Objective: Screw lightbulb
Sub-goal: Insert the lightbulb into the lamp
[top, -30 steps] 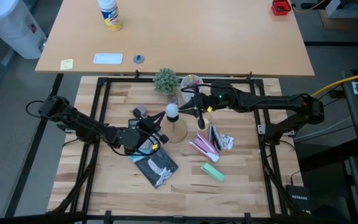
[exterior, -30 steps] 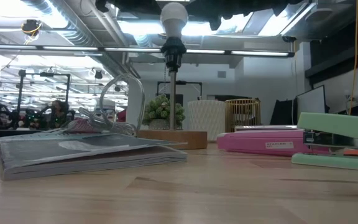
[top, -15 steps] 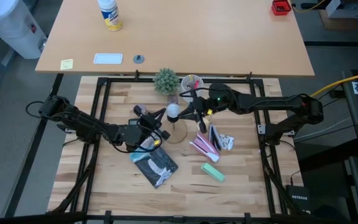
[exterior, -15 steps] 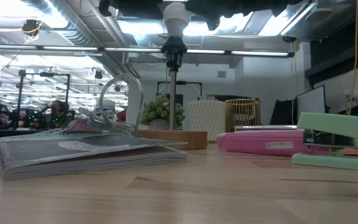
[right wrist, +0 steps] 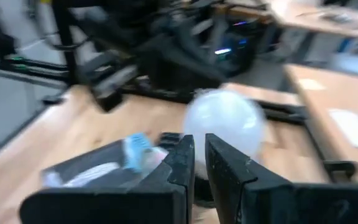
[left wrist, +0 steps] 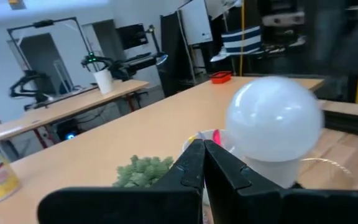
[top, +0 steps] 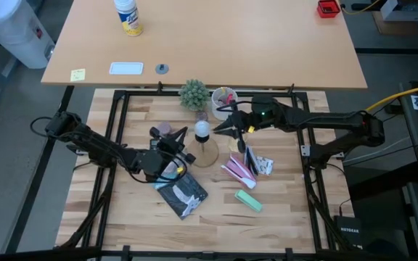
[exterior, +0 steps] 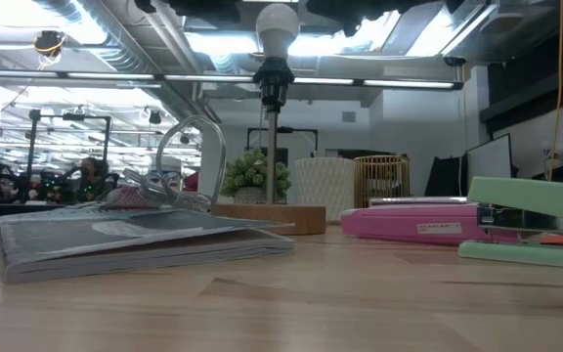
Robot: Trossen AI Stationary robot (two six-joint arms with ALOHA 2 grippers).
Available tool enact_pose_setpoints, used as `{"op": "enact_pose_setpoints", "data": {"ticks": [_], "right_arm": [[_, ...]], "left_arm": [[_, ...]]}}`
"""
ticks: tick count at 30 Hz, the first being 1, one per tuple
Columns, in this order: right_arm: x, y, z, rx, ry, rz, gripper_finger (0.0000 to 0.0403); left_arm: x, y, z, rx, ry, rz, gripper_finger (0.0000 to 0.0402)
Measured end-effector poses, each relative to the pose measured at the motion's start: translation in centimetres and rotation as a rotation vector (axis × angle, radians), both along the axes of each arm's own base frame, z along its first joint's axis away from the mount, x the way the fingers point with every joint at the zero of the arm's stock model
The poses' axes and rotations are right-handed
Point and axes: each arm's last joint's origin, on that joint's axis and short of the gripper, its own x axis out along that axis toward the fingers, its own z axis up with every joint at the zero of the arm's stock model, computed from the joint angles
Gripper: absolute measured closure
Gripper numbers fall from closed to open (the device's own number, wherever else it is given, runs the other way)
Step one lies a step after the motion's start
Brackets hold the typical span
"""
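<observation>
The tabletop [top: 129, 217] is seen from above as pale wooden planks inside a black frame. Near its middle stands the wooden stand [top: 207, 152], taken here as the landmark; in the low view its flat base [exterior: 272, 217] and thin stem are seen, topped by a black socket [exterior: 273, 76].

The left arm [top: 93, 147] is stretched in from the left of the stand, and the right arm [top: 325, 125] from its right. A grey booklet [top: 181, 192] is laid in front of the stand, toward the left. A pink stapler [top: 238, 170] is placed to the right of the stand, and a green stapler [top: 248, 200] farther to the front right. A small green plant [top: 194, 93] is set behind the stand, with a white cup [top: 223, 96] just beside it.

The lightbulb [top: 202, 130] is seated upright in the socket on top of the stand [exterior: 276, 27].

The left gripper [top: 182, 138] is held just left of the bulb with its fingers pressed together, nothing between them; in its wrist view the bulb [left wrist: 272, 124] is seen just past the closed tips. The right gripper [top: 220, 129] is held just right of the bulb, slightly open and empty, apart from the glass.
</observation>
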Motion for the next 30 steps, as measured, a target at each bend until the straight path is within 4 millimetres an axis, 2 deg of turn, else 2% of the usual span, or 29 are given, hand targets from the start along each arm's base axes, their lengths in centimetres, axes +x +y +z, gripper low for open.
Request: {"op": "enact_pose_setpoints", "data": {"ticks": [4,7,12,22,30], "right_arm": [[-0.3,-0.3,0.7,-0.098,-0.034,-0.104,0.0359],[-0.2,-0.6,0.6,-0.155,-0.032,-0.176,0.0359],[0.9,-0.8,-0.1,-0.162,-0.048,-0.182,0.0359],[1.8,-0.8,-1.2,-0.141,-0.02,-0.139,0.0359],[1.8,-0.6,-1.5,-0.086,0.009,-0.077,0.0359]], "left_arm": [[-0.1,-0.7,0.0,-0.005,-0.009,-0.051,0.04],[0.1,-1.0,0.0,-0.017,-0.024,-0.167,0.04],[0.7,-0.7,0.0,-0.053,-0.053,-0.346,0.04],[1.0,0.3,0.0,-0.056,-0.055,-0.308,0.04],[0.6,-0.1,0.0,-0.039,-0.041,-0.213,0.04]]}}
